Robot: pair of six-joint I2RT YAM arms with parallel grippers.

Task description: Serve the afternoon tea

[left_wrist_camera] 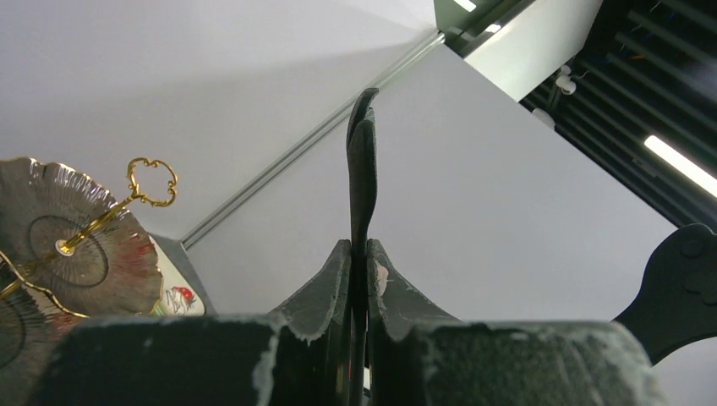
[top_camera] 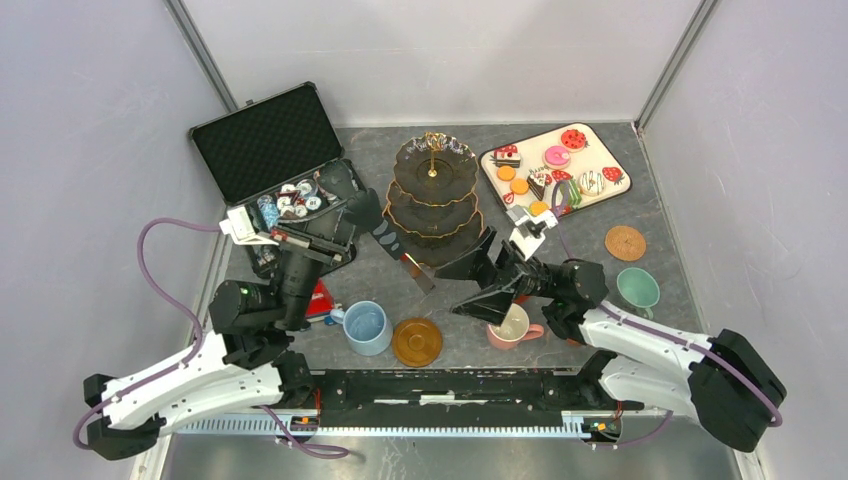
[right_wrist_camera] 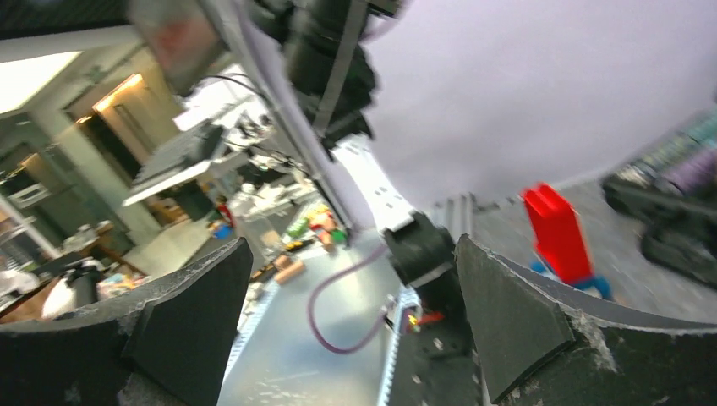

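Observation:
The dark three-tier gold-rimmed stand (top_camera: 435, 195) stands at the back middle; its top plate and gold handle also show in the left wrist view (left_wrist_camera: 76, 245). The white tray (top_camera: 600, 145) to its right holds macarons, cake slices and donuts. My left gripper (top_camera: 372, 218) is just left of the stand, shut on a thin dark utensil (left_wrist_camera: 363, 169) seen edge-on. My right gripper (top_camera: 475, 285) hovers wide open and empty just left of the pink mug (top_camera: 515, 325); in the right wrist view (right_wrist_camera: 351, 279) nothing lies between its fingers. The blue mug (top_camera: 367, 327) and a brown coaster (top_camera: 417, 342) sit in front.
The green mug (top_camera: 637, 290) and a second coaster (top_camera: 625, 242) are at the right. The open black case (top_camera: 270, 145) of poker chips stands at the back left. The red toy car (top_camera: 320, 300) lies under my left arm and shows blurred in the right wrist view (right_wrist_camera: 554, 233).

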